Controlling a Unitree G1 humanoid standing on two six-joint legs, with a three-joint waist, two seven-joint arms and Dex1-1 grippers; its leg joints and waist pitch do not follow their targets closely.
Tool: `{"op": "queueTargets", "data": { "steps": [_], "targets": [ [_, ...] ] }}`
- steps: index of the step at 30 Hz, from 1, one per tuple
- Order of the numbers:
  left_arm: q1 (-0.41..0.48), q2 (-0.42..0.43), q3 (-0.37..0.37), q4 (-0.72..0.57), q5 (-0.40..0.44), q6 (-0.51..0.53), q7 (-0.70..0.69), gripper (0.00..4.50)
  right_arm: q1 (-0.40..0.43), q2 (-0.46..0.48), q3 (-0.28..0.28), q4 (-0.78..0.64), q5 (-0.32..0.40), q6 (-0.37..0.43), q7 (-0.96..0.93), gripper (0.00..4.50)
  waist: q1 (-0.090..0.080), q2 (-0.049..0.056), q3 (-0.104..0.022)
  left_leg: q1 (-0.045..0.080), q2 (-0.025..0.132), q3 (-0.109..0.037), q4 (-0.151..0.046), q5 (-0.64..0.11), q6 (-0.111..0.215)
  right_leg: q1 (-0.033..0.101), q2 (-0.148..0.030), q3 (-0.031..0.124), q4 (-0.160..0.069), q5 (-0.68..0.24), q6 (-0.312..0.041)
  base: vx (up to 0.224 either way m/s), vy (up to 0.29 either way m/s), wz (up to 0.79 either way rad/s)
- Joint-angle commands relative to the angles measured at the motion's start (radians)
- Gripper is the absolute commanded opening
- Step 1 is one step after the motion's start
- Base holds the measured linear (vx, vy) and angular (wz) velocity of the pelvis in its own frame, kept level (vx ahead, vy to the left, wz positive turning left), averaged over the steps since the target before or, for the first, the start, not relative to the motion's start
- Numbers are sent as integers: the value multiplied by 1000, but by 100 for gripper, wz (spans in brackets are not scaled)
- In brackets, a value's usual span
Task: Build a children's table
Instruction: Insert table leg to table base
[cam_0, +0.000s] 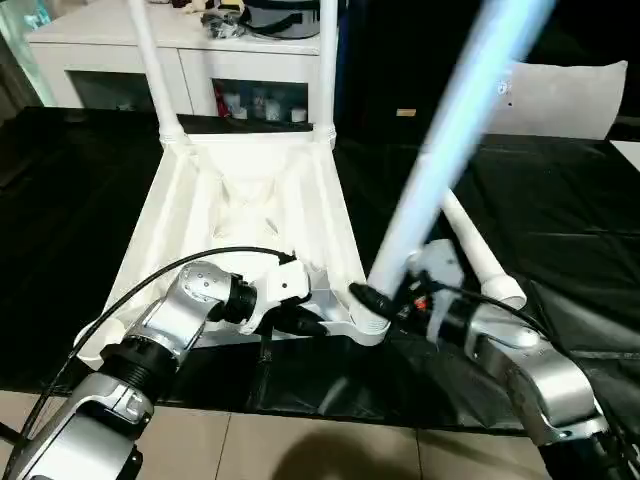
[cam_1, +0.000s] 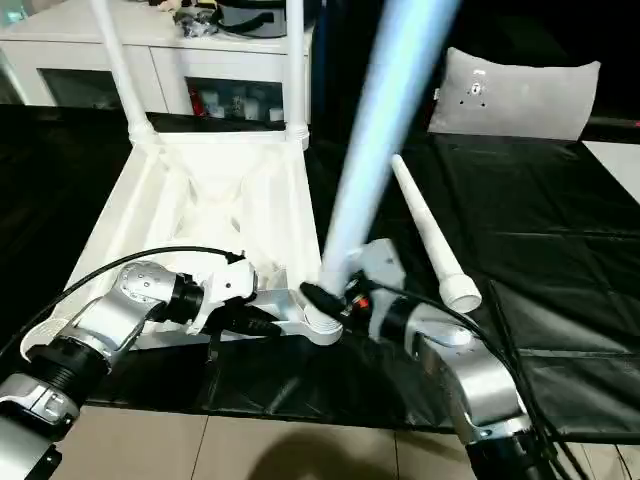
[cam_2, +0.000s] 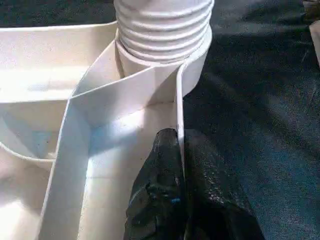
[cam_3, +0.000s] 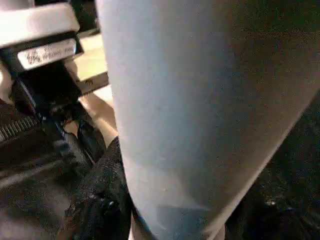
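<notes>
Table top (cam_0: 250, 200) lies upside down mid-frame on my black sheet (cam_0: 560, 220), cabinet (cam_0: 110, 60) upper left, left gripper (cam_2: 181, 150) pinching its rim, right gripper (cam_0: 385, 300) grasping a leg (cam_0: 450, 150).

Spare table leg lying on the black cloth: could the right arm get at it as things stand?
Probably not yet. The right gripper is closed around the leg being seated in the tabletop's near corner socket. The spare leg lies unobstructed right beside that arm.

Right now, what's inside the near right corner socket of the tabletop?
A leg, held by the right gripper, has its threaded end in that socket of the tabletop. How deep it sits is hidden by the socket wall. The left gripper pinches the rim beside it.
</notes>
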Motion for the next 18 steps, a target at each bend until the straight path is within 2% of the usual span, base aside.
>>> {"op": "queueTargets", "data": {
  "steps": [1, 3, 4, 5, 7, 9, 12, 13, 14, 16, 18],
  "targets": [
    [-32, 15, 12, -3, 26, -10, 10, 0, 52, -33, 57, 98, -54, 65, 18, 190, -8, 10, -42, 4, 29, -12, -96, -418, -12, 21, -44, 39, -99, -558, -95, 0, 0, 0],
    [-38, 16, 11, 0, 28, -18, 4, 0, 44, -33, 67, 117, -50, 63, 37, 190, -9, 7, -42, 4, 29, -11, -96, -428, -8, 20, -43, 40, -97, -540, -106, 0, 0, 0],
    [-38, 16, 11, 0, 28, -18, 4, 0, 44, -33, 67, 117, -50, 63, 37, 190, -9, 8, -42, 5, 29, -11, -97, -427, -8, 20, -43, 41, -97, -539, -107, 0, 0, 0],
    [-43, 15, 10, 5, 28, -23, 0, 0, 40, -32, 70, 129, -48, 59, 46, 190, -9, 3, -43, 5, 30, -9, -96, -424, -7, 19, -43, 42, -97, -533, -110, 0, 0, 0],
    [-51, 15, 10, 11, 29, -30, -7, 0, 40, -31, 66, 139, -34, 58, 57, 190, -8, 0, -44, 4, 30, -8, -96, -409, -3, 20, -45, 44, -95, -527, -115, 0, 0, 0],
    [-62, 14, 14, 15, 23, -38, -18, 0, 47, -32, 58, 137, -15, 68, 74, 190, -8, -7, -33, 3, 29, -6, -98, -407, 2, 12, -43, 45, -99, -535, -112, 0, 0, 0],
    [-93, 16, 20, 34, 20, -61, -38, 0, 51, -50, 65, 129, -5, 74, 116, 190, -5, -9, -28, 10, 29, -5, -99, -412, 6, 8, -44, 48, -104, -562, -99, 0, 0, 0],
    [-99, 16, 21, 39, 20, -64, -41, 0, 50, -51, 67, 130, -5, 74, 121, 190, -4, -10, -28, 10, 29, -4, -100, -406, 8, 9, -43, 48, -104, -556, -101, 0, 0, 0],
    [-121, 16, 24, 61, 22, -72, -47, 0, 44, -55, 74, 136, -4, 74, 137, 190, -3, -13, -19, 6, 28, -4, -103, -404, 13, 7, -41, 48, -105, -560, -99, 0, 0, 0],
    [-138, 17, 26, 78, 25, -76, -51, 0, 39, -57, 79, 140, -5, 73, 149, 190, -1, -15, -20, 6, 28, -5, -103, -390, 13, 10, -44, 49, -104, -560, -97, 0, 0, 0],
    [-138, 17, 26, 78, 25, -76, -51, 0, 39, -57, 79, 140, -5, 73, 149, 190, -2, -18, -15, -4, 32, -7, -108, -364, 14, 16, -46, 49, -98, -530, -109, 0, 0, 0]
  ]
}}
